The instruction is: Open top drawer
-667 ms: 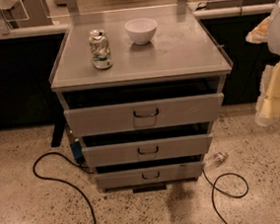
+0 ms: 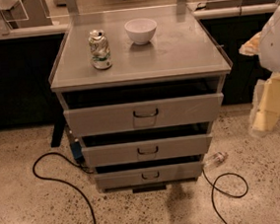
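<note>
The top drawer (image 2: 144, 114) is the widest grey metal front of a grey cabinet (image 2: 141, 69), with a dark loop handle (image 2: 145, 114) at its centre. It stands pulled out a little, with a dark gap above it. Two narrower drawers (image 2: 147, 150) sit below, also slightly out. My gripper (image 2: 263, 114) hangs at the right edge of the view, pale cream, to the right of the cabinet and apart from it, at about the top drawer's height. My white arm (image 2: 276, 39) rises above it.
A crushed can (image 2: 100, 49) and a white bowl (image 2: 140, 30) stand on the cabinet top. Black cables (image 2: 62, 178) loop on the speckled floor at left and right (image 2: 229, 187). A clear plastic bottle (image 2: 215, 159) lies by the cabinet's right foot. Dark counters run behind.
</note>
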You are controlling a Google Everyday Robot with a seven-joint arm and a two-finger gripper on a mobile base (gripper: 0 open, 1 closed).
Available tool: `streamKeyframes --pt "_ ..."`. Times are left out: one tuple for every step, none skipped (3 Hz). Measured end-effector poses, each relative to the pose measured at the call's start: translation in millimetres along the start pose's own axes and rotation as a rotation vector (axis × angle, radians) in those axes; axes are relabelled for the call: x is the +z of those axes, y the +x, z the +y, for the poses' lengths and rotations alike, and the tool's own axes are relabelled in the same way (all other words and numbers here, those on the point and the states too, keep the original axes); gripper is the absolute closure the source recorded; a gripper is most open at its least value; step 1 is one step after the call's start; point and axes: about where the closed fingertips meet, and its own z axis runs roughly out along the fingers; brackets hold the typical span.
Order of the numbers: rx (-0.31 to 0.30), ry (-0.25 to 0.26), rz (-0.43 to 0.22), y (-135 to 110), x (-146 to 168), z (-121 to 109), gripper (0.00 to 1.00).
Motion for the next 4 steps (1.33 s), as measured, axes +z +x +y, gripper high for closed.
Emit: streamKeyframes --pt "-0.053 -0.042 -0.038 -14.3 45.8 30.5 0.00" --pt "-0.090 -0.078 -0.058 -38.4 111.3 63.1 0.00" --pt "-0.142 -0.089 -0.016 -68.6 188.4 87.3 0.00" --pt "-0.095 -0.064 0.023 -58.6 199.5 87.6 0.00"
